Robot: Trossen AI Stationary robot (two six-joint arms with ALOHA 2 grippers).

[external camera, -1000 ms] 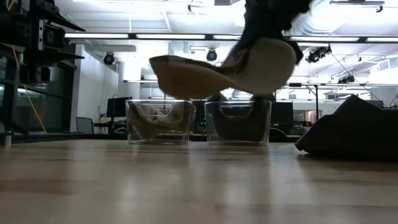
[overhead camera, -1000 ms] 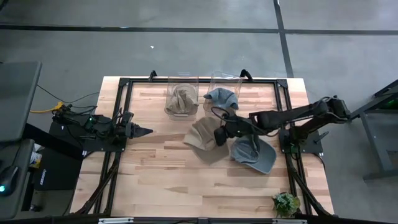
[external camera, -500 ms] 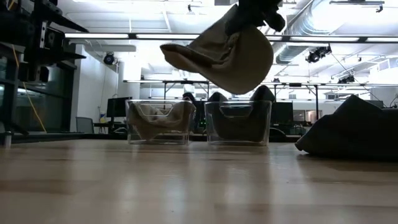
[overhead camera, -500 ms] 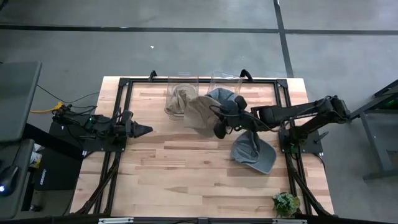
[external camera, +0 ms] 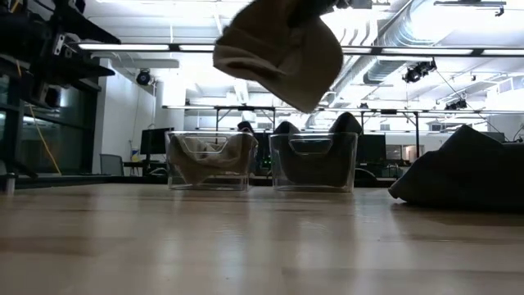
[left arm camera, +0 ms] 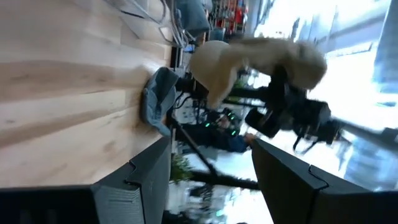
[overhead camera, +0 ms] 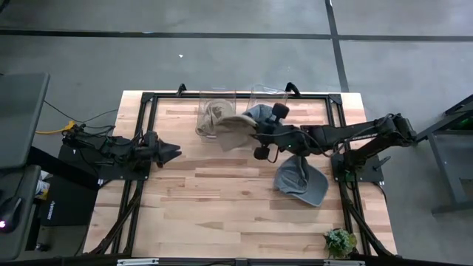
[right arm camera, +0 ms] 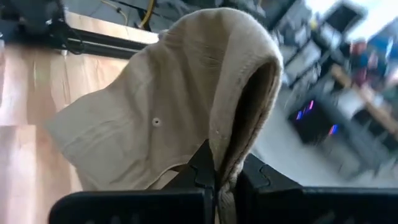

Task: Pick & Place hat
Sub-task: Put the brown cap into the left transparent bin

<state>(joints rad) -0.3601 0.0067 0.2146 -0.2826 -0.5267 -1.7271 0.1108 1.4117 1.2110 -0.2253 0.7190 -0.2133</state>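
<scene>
Tan hat (overhead camera: pixel 235 131) airborne in right fingers (right arm camera: pixel 219 180), two bins (overhead camera: pixel 216 111) below.

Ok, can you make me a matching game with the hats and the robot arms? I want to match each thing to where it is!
Things:
1. tan hat
2. blue-grey hat
3. left gripper
4. left clear bin

Places:
A. lying flat on the table
B. resting at the table's left side, holding nothing
C. up in the air, held by the right gripper
D. at the back of the table with a tan hat already inside

Pairs: 1-C, 2-A, 3-B, 4-D
</scene>
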